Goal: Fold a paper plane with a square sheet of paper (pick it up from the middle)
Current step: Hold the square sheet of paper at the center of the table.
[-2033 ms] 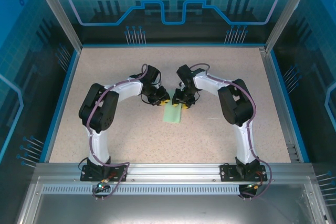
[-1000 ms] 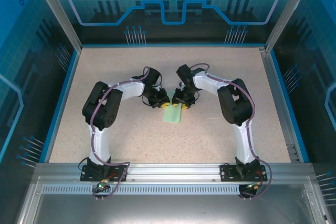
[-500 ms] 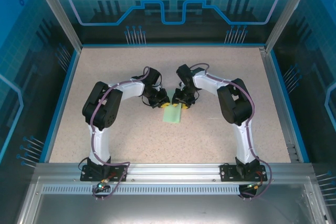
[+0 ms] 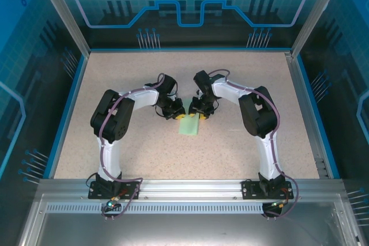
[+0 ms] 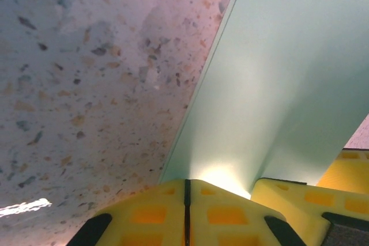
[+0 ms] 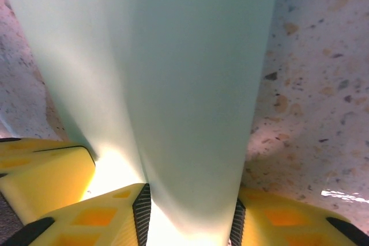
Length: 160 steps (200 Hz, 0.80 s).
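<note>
The left claw (image 5: 186,191) is clenched, its yellow pads pressed flat together with only a thin seam between them. The right claw (image 6: 189,223) stands partway apart with the sheet of paper (image 6: 173,84) filling the gap from one pad to the other, so it appears to be grasping the sheet across its width. From above, both claws meet tip to tip over the middle of the sheet, which lies near the middle of the table (image 5: 86,84). From there the sheet runs both away from and back toward the arm bases, its long axis going from far to near with a slight slant. Neither arm is nearer; each is at the sheet's middle, with paper both beyond and before them. The far edge shows beyond the fingers. I cannot tell whether the left pads nip the paper or merely rest against it. The sheet looks raised into a shallow ridge, but its layers and creases are hard to make out.
</note>
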Each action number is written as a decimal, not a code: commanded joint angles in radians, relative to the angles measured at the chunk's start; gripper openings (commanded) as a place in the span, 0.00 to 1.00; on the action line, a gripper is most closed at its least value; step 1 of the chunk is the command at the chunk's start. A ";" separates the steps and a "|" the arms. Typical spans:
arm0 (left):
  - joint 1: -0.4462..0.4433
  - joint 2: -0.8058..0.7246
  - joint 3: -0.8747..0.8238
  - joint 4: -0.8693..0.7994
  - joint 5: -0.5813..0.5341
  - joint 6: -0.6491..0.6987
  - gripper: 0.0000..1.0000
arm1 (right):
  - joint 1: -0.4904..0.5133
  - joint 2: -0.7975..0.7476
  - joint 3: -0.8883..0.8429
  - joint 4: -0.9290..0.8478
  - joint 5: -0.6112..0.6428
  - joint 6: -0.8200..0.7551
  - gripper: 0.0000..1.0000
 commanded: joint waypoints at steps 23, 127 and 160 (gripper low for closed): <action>-0.005 0.027 0.011 -0.057 -0.039 0.024 0.08 | -0.012 -0.109 -0.086 0.073 0.066 0.048 0.51; -0.006 0.042 0.010 -0.048 -0.035 0.018 0.07 | 0.047 -0.191 -0.135 0.270 -0.030 -0.040 0.24; -0.006 0.046 0.007 -0.050 -0.039 0.015 0.07 | 0.042 -0.141 -0.153 0.292 -0.018 -0.006 0.19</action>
